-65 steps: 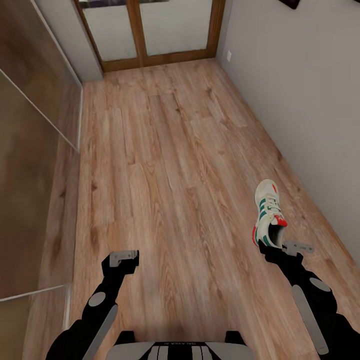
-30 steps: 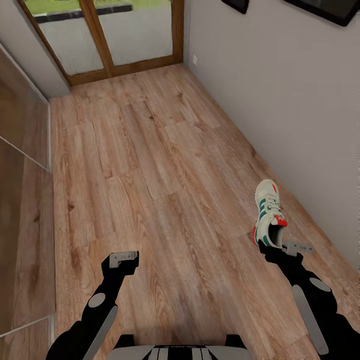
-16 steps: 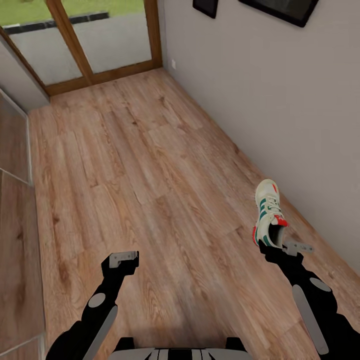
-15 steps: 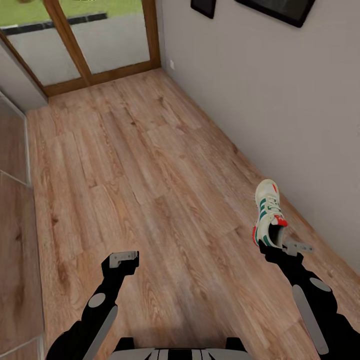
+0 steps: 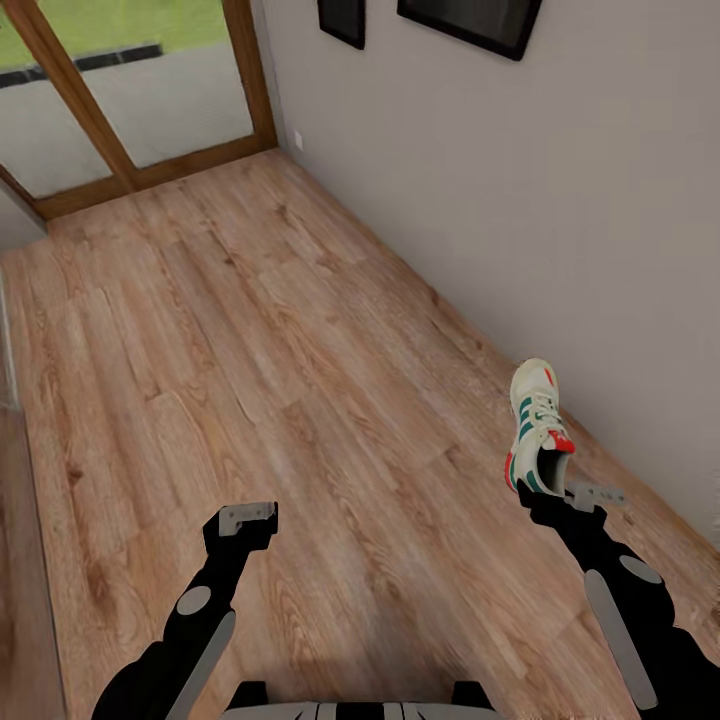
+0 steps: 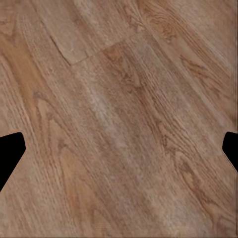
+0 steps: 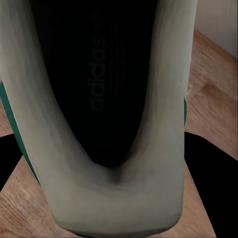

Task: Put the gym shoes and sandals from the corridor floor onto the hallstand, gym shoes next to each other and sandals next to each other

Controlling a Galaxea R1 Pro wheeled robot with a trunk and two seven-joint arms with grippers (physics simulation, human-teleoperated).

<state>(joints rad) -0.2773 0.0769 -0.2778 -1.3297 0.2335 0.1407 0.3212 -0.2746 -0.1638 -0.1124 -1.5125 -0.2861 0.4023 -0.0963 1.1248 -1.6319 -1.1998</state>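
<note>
One gym shoe, cream-white with green stripes and red patches, hangs toe-up above the corridor floor at the right. My right gripper is shut on its heel. The right wrist view looks straight into the gym shoe's dark opening, with black fingers on either side of the heel. My left gripper hovers over bare floor at the lower left, open and empty. In the left wrist view its fingertips sit wide apart above the wood planks. The sandals and the hallstand are out of view.
A grey wall runs along the right, close to the held shoe, with dark framed pictures hanging on it. A wood-framed glass door closes the corridor's far end. Open floor stretches ahead and to the left.
The whole view has swung to the right: the door and left-hand wall slid left, more of the right wall and its pictures came in. Both arms and the held shoe keep their pose.
</note>
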